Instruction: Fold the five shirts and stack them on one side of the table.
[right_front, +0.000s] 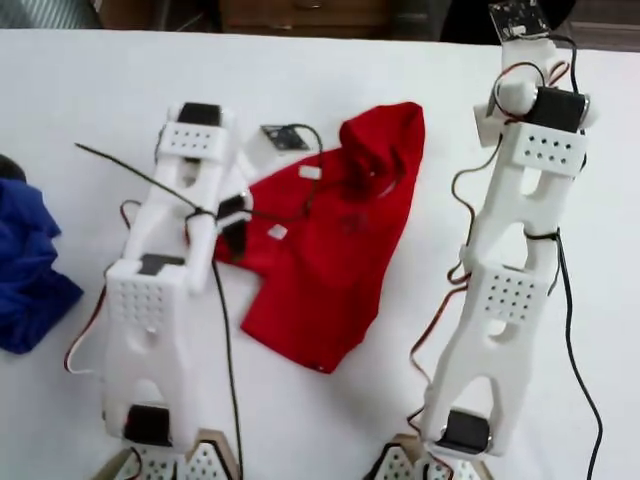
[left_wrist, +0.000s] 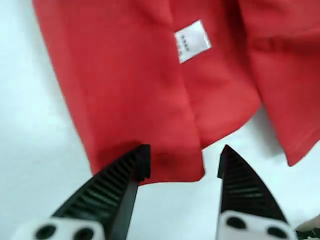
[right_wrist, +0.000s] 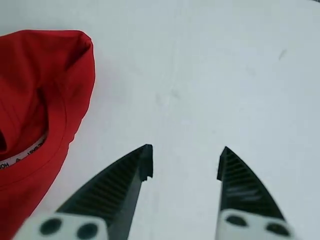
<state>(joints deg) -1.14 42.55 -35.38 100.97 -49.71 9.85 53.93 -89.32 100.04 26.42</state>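
A red shirt (right_front: 335, 250) lies crumpled and partly folded in the middle of the white table (right_front: 90, 90). My left gripper (right_front: 233, 226) is at the shirt's left edge. In the left wrist view this gripper (left_wrist: 182, 165) is open, and its fingertips straddle a corner of the red shirt (left_wrist: 140, 75) just below a white label (left_wrist: 192, 41). My right gripper (right_wrist: 184, 165) is open over bare table, with the collar end of the red shirt (right_wrist: 35, 100) off to one side. The right arm (right_front: 510, 250) stretches toward the far right of the table.
A blue shirt (right_front: 25, 265) lies bunched at the table's left edge. Black and red cables (right_front: 225, 340) run along both arms. Bare table lies in front between the arm bases (right_front: 300, 440).
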